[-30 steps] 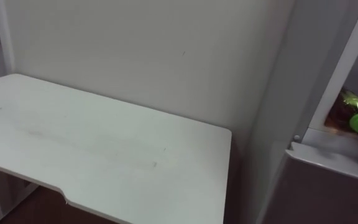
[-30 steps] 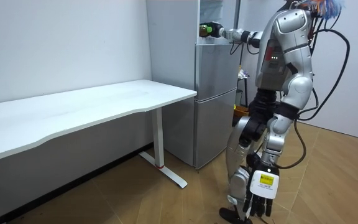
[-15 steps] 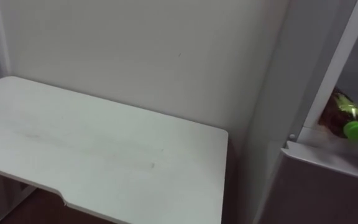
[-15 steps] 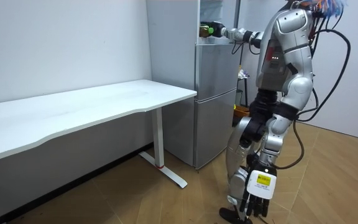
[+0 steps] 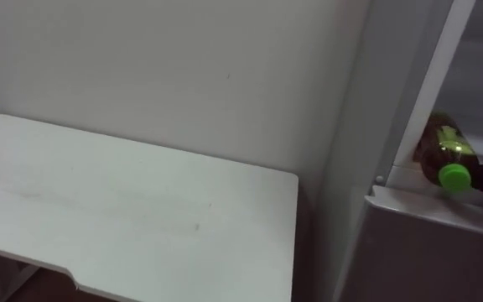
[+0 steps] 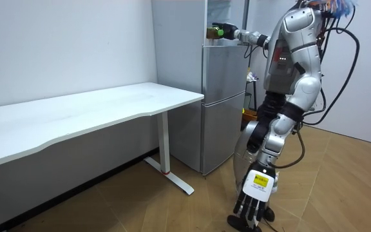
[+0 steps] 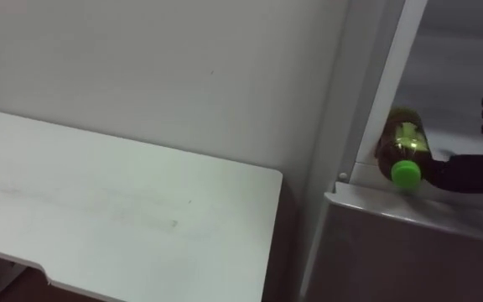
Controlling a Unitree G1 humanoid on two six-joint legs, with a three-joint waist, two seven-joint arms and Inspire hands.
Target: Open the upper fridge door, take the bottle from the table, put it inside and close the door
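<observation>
Reaching into the open upper fridge (image 7: 455,59), the robot's right hand (image 7: 468,174) lies just beside the green cap of the bottle (image 7: 402,141). The bottle rests on its side at the very front of the compartment floor, cap outward, close against the white frame post (image 7: 384,92). The hand's fingers look loose and spread, one raised well clear of the bottle and none wrapped round it. By this reading the placing step is nearly complete: the bottle is inside but near the lip. The next move calls for a gentle push deeper, or a straight pull-back that does not catch the cap and roll the bottle out. The robot stands at the fridge with its left hand (image 6: 255,205) hanging low at its side, fingers straight. A white table (image 5: 124,210) stands against the wall to the robot's left of the fridge, out of the arm's way.
</observation>
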